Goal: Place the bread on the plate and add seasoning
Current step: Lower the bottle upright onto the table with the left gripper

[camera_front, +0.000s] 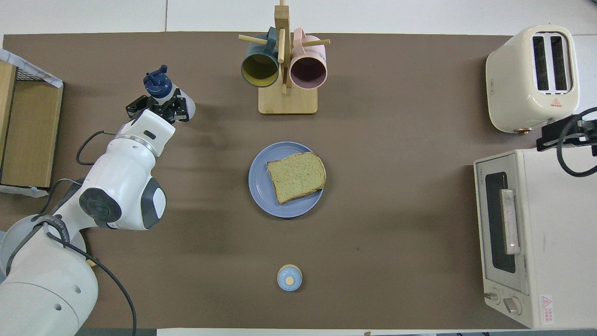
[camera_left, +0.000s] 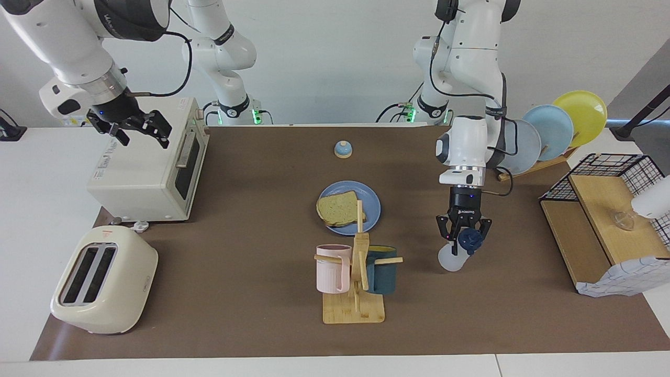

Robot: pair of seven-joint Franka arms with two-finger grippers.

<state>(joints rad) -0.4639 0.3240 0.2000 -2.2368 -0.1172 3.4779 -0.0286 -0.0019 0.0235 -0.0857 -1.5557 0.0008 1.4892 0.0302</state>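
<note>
Left claw (camera_left: 462, 236) clamps the seasoning (camera_left: 456, 254), bottle tilted, navy cap toward the left arm's end, raised over bare counter (camera_left: 251, 220) between the mug rack (camera_left: 355, 277) and the wooden shelf (camera_left: 591, 230). Right claw (camera_left: 137, 125) jaws wide, holding nothing, waits over the toaster oven (camera_left: 149, 167). Bread (camera_front: 296, 176) lies flat on the plate (camera_front: 261, 186) mid-counter, well apart from the left claw, toward the right arm's end from it.
</note>
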